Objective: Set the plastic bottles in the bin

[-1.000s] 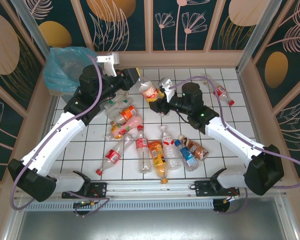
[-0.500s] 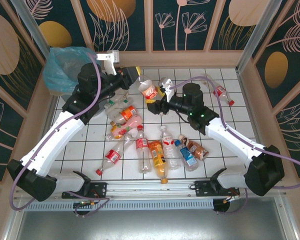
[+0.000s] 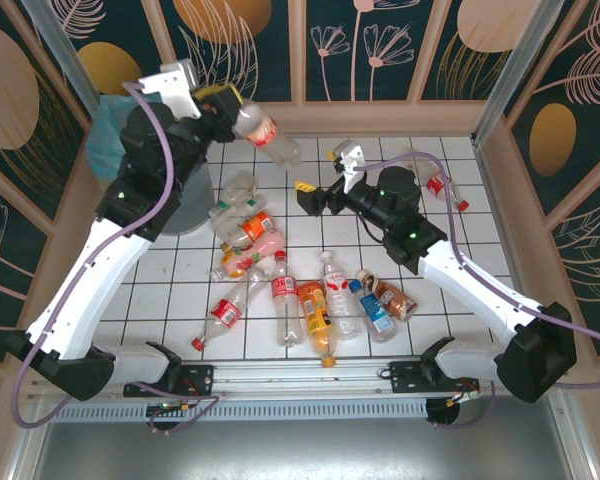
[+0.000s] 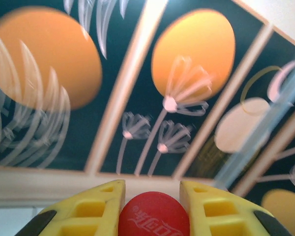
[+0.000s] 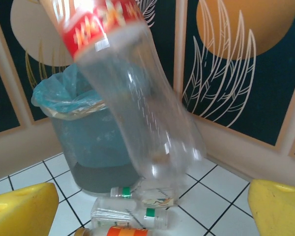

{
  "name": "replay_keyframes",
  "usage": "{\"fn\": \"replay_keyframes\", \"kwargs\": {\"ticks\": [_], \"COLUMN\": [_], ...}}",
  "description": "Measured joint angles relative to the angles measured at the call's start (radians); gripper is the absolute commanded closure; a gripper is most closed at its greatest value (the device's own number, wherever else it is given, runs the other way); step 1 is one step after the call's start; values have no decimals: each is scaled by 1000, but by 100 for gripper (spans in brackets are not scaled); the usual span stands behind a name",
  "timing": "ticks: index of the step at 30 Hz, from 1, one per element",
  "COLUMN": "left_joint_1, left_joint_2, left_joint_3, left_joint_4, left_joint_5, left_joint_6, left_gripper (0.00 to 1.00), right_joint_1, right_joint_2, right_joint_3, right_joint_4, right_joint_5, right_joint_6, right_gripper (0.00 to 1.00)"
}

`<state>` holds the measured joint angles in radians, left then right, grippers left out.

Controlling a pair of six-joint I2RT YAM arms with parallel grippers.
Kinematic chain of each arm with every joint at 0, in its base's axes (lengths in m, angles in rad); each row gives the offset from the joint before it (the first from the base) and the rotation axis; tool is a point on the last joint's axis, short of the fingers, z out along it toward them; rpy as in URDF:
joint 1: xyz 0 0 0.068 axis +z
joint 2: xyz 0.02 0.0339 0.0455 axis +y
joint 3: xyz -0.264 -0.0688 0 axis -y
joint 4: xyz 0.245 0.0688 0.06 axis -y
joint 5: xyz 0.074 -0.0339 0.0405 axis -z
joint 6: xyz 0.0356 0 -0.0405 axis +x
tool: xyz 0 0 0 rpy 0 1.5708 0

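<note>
Red-label bottle (image 3: 265, 135) is up in the air at upper left, cap pinched in the left end effector (image 3: 228, 103), close to the bin (image 3: 102, 140) but not in. Right end effector (image 3: 317, 172) is spread wide and empty. Roughly 12 bottles (image 3: 280, 270) lie on the tabletop (image 3: 480, 230), so early days.

A white counter (image 3: 485, 225), ruled into square tiles by thin dark lines, sits inside a pale wooden frame (image 3: 360, 118). Around it stand dark teal wall panels (image 3: 385, 50) printed with orange discs and white line-drawn leaves and flowers. Silvery metal posts (image 3: 513, 72) rise at the back corners. A dull grey metal sheet (image 3: 310, 440) runs along the near edge. The light is bright and even.
</note>
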<state>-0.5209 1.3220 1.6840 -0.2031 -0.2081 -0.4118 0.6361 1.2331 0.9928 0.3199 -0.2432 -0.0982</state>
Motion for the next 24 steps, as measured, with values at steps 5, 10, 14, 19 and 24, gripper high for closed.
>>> {"fn": "replay_keyframes", "kwargs": {"ticks": [5,10,14,19,24], "left_joint_1": [91,175,204,296,394], "left_joint_2": [15,22,49,92,161], "left_joint_3": [97,137,188,211,214], "left_joint_4": [-34,-59,-64,-73,-96], "left_joint_5": [-127,-267,-348,-358,-326], "left_joint_6": [71,146,211,232,224], "left_gripper": [100,100,100,100,100], "right_joint_1": [8,49,90,137,160], "right_joint_2": [5,36,80,141,190], "right_joint_3": [17,75,119,156,192], "right_joint_4": [-3,-9,-43,-95,-136], "right_joint_5": [16,19,37,73,91], "right_joint_6": [-2,-20,-46,-70,-81], "right_gripper": [1,1,1,1,2]}}
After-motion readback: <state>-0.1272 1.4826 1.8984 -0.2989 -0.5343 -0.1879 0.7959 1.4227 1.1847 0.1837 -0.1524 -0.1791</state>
